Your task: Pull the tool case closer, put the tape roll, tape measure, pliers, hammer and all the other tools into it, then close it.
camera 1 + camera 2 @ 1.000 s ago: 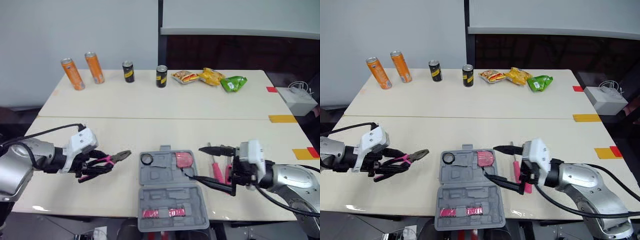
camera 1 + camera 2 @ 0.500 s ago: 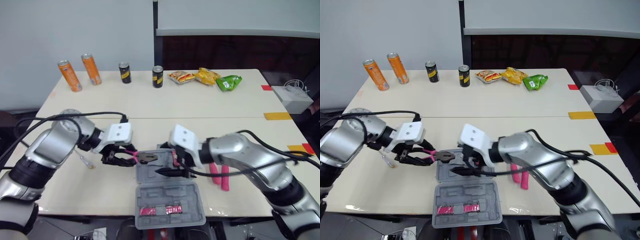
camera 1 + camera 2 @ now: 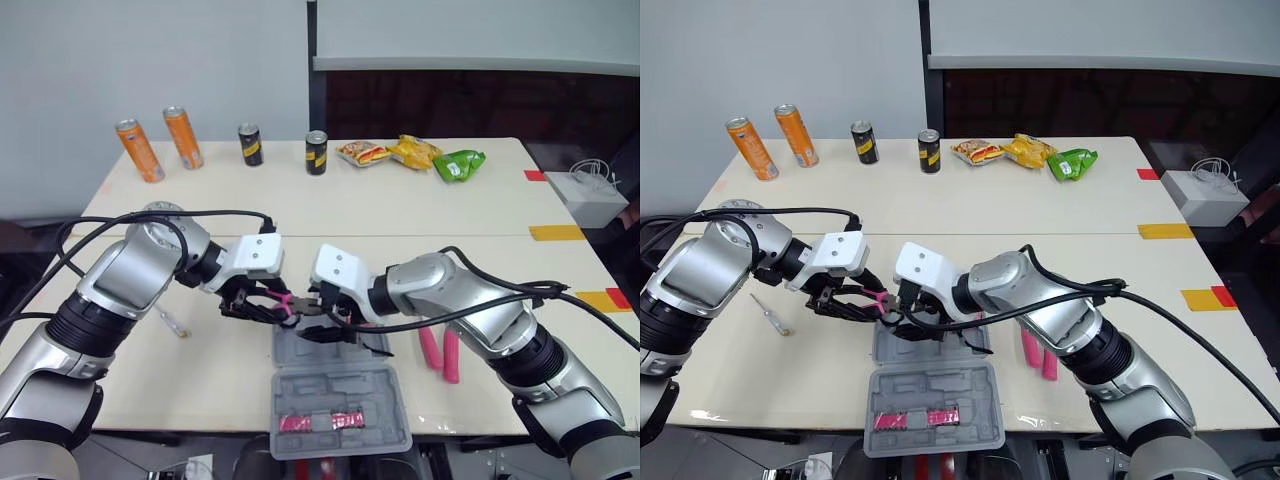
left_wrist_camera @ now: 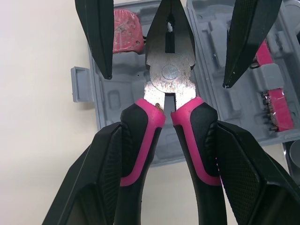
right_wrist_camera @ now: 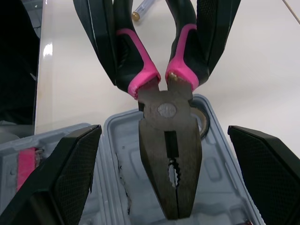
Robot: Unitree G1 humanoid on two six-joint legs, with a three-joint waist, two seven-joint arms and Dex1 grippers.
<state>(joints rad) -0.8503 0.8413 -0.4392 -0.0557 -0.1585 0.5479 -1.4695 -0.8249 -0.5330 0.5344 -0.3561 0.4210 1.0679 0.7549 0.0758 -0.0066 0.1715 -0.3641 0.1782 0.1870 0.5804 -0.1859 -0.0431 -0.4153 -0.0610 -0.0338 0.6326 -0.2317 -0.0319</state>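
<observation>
You're on the pliers (image 4: 169,70) step: your left gripper (image 4: 168,136) pinches the pink handles, nose over the open tool case (image 3: 345,390) at lower centre of the head view, with your right gripper (image 5: 164,129) spread wide either side of it. Next, I'd say, lower them into a free recess and let go. The tape measure (image 4: 125,29), tape roll (image 5: 202,121) and a pink bit strip (image 3: 320,421) already sit inside.

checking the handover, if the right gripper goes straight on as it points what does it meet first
Probably the pink-handled steel pliers: their head lies between the right gripper's open jaws, with the left gripper holding the handles just beyond.
</observation>
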